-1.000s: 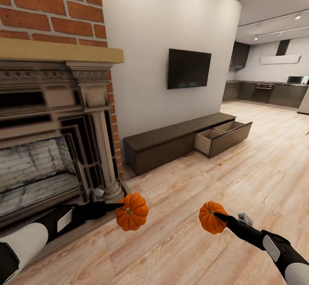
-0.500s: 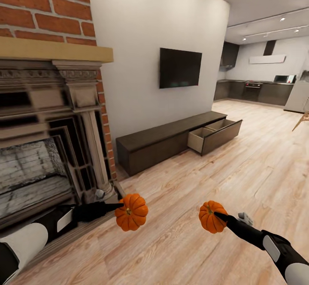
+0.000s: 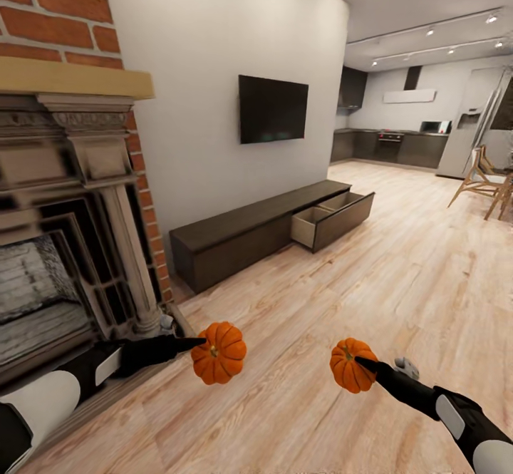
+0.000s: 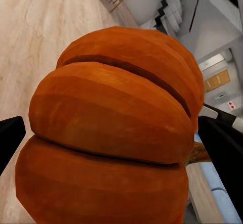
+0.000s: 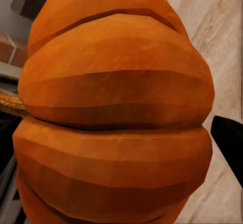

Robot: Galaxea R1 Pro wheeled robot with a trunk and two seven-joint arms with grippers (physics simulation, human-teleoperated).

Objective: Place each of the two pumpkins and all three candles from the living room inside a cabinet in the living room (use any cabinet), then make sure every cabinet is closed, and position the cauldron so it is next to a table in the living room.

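— How did the pumpkins look?
— Bright orange, ribbed, short-stemmed. The left claw (image 3: 203, 349) clasped one pumpkin (image 3: 219, 352), the right claw (image 3: 360, 363) the other pumpkin (image 3: 350, 364), both carried well short of the cabinet (image 3: 249, 235), whose drawer (image 3: 331, 219) stood open.

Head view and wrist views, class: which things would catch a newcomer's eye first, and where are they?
Two bright-orange pumpkins held above the wooden floor: one in the left tool, the left pumpkin, and one in the right tool, the right pumpkin. Beyond them, along the white wall under a dark TV, stands the long dark cabinet with one drawer pulled open.
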